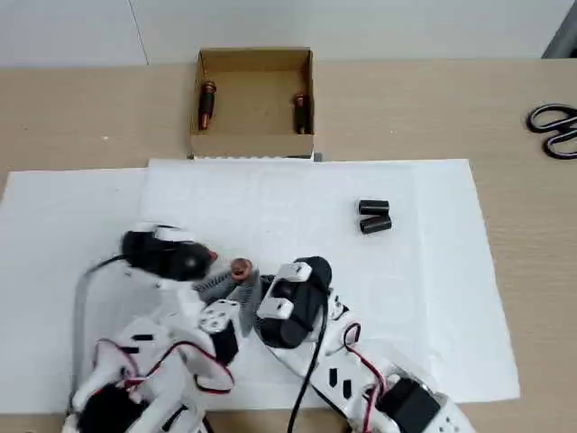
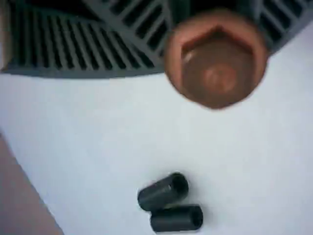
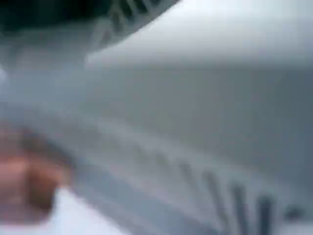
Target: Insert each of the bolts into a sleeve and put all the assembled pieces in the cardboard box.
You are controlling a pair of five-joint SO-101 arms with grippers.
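Clamping the bolt (image 1: 241, 267) in the left hand (image 1: 230, 281) over the paper (image 1: 433, 298) (right hand (image 1: 257, 289) beside it, grip unreadable). Judging it stiff, light, slick; best gripping near the head, leaving the shank free for the sleeves (image 1: 374, 217) beyond.

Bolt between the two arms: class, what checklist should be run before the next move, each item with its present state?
1. Bolt located above the paper: ok.
2. Bolt firmly gripped: cannot tell.
3. Two free sleeves lying on the paper: ok.
4. Sleeves spaced for picking one alone: not ok, they lie close together.
5. Cardboard box open, with room beside its two assembled pieces: ok.
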